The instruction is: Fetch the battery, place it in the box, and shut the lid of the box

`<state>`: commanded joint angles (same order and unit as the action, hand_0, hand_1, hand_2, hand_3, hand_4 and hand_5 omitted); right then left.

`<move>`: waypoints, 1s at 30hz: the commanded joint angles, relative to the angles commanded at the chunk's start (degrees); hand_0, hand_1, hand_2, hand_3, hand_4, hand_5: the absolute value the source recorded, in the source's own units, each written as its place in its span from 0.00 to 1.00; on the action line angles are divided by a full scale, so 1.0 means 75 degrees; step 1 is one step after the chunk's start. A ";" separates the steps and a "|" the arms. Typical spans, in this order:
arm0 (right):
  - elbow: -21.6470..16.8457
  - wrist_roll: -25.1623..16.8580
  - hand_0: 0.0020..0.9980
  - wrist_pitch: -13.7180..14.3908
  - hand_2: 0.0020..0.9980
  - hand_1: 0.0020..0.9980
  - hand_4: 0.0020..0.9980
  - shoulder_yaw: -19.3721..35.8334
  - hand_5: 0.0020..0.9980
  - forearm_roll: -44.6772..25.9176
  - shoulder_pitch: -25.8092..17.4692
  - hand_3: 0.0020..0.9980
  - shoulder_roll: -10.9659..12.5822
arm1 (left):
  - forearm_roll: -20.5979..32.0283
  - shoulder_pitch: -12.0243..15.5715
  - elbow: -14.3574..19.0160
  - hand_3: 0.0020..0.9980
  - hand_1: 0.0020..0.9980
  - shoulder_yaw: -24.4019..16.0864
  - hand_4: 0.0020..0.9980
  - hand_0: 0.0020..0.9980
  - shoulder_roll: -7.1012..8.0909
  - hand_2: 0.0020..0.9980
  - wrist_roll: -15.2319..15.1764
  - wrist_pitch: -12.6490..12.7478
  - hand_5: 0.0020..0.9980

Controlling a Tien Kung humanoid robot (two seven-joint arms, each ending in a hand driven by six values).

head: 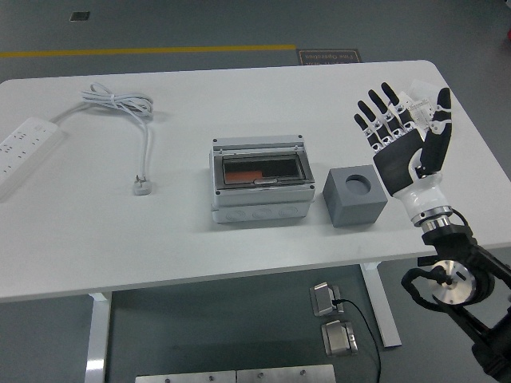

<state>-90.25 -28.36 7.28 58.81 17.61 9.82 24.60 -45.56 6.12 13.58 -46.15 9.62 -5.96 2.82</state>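
Note:
A grey box (259,206) stands at the table's middle. Its clear lid (261,170) lies down over the box, and a red-orange object (242,172) shows through it. My right hand (407,128) is open with fingers spread and holds nothing. It is raised over the table's right side, to the right of a grey block (355,196) with a round hole in its top. Behind the hand lies a purple dish with a white item (421,97), mostly hidden. The left arm is out of view.
A white power strip (24,148) lies at the far left edge. Its coiled cable and plug (143,186) lie left of the box. The table's right edge is close to my right hand.

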 joint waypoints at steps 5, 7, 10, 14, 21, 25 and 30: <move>0.0031 0.0226 1.00 0.0742 0.91 0.88 1.00 0.0357 1.00 0.0872 0.0123 0.89 0.0165 | 0.0187 -0.0056 -0.0008 0.66 0.71 0.0121 0.70 0.65 0.0007 0.72 0.0092 -0.0101 0.24; 0.0066 0.0439 0.94 0.1024 0.84 0.82 1.00 0.0434 1.00 0.1262 0.0268 0.86 0.0291 | 0.0209 -0.0077 -0.0003 0.65 0.70 0.0168 0.70 0.65 0.0012 0.71 0.0346 -0.0153 0.24; 0.0092 0.0680 0.94 0.1420 0.84 0.82 1.00 0.0465 1.00 0.1812 0.0570 0.86 0.0541 | 0.0043 -0.0107 0.0012 0.65 0.70 0.0133 0.70 0.65 0.0020 0.71 0.0823 -0.0252 0.24; 0.0178 0.0975 0.92 0.1818 0.82 0.80 0.99 0.0461 0.97 0.2469 0.1151 0.83 0.0995 | -0.0098 -0.0118 0.0023 0.65 0.69 0.0088 0.70 0.65 0.0029 0.69 0.1430 -0.0317 0.24; 0.0526 0.1229 0.93 0.2105 0.82 0.81 0.95 0.0409 0.94 0.2620 0.2050 0.84 0.1585 | -0.0161 -0.0182 0.0034 0.64 0.70 0.0081 0.68 0.65 0.0083 0.68 0.1844 -0.0427 0.23; 0.0631 0.1493 0.93 0.2311 0.81 0.81 0.92 0.0263 0.92 0.2664 0.2467 0.83 0.1822 | -0.0119 -0.0269 0.0026 0.64 0.70 0.0133 0.67 0.65 0.0148 0.68 0.1918 -0.0466 0.22; 0.0623 0.1801 0.93 0.2513 0.81 0.81 0.92 0.0157 0.92 0.2747 0.2846 0.83 0.2021 | 0.0050 -0.0370 0.0006 0.64 0.70 0.0223 0.67 0.65 0.0223 0.68 0.1888 -0.0462 0.22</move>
<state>-85.58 -14.85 26.12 59.99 38.22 31.17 39.75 -45.19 3.35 13.62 -44.47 11.29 8.20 -0.64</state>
